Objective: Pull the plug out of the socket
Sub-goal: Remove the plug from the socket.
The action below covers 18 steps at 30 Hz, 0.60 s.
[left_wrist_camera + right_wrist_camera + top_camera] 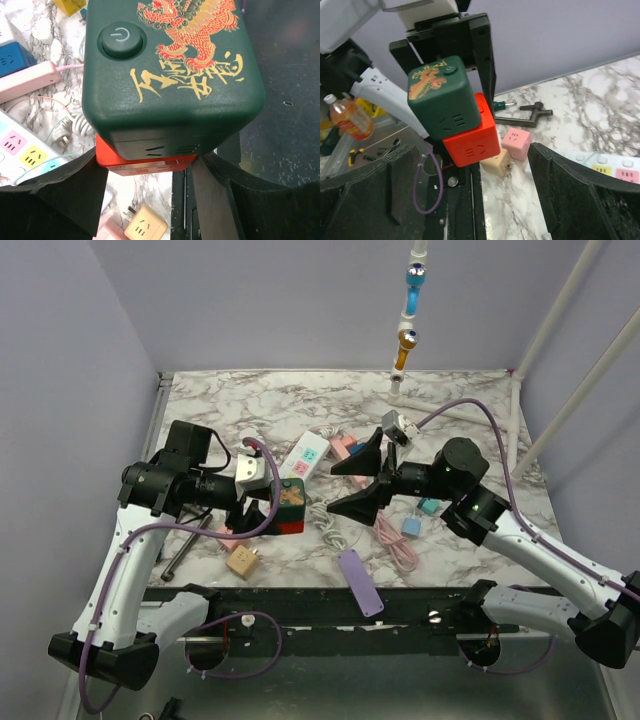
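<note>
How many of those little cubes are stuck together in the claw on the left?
2. The green cube with the dragon is on top; the red cube is joined under it, in the left gripper. Anything behind the stack is hidden.

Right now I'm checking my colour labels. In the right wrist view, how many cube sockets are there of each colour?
green cube: 1
red cube: 1
pink cube: 1
tan cube: 1
Total: 4
</note>
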Available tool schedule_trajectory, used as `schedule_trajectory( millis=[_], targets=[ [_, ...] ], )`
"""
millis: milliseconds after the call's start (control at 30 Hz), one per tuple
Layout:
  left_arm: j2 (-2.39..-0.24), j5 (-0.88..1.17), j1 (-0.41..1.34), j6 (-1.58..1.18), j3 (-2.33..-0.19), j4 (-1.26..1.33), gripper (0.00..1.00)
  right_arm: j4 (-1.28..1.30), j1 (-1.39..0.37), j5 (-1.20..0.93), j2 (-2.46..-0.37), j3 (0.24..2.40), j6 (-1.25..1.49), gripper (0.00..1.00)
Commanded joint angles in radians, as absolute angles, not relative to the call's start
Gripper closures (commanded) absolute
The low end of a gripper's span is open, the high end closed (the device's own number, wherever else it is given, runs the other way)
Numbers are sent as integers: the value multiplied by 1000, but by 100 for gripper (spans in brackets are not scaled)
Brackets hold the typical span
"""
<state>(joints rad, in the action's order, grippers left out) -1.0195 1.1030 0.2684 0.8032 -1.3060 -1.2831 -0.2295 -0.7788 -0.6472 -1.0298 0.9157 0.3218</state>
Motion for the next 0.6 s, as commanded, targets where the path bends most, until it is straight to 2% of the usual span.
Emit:
schedule_trajectory(
  millis=[0, 200, 567],
  targets=[
    [-1017, 1198, 268, 886, -1305, -1327, 100, -325, -781, -820, -1081, 974, 327, 0],
    [-1061, 1206, 276, 915, -1321, -1350, 100, -407, -802, -873, -1141, 1031, 355, 0],
    [-1127, 1217, 298, 912, -1409, -1375, 100, -306, -875, -819, -1221, 1099, 232, 0]
  ],
)
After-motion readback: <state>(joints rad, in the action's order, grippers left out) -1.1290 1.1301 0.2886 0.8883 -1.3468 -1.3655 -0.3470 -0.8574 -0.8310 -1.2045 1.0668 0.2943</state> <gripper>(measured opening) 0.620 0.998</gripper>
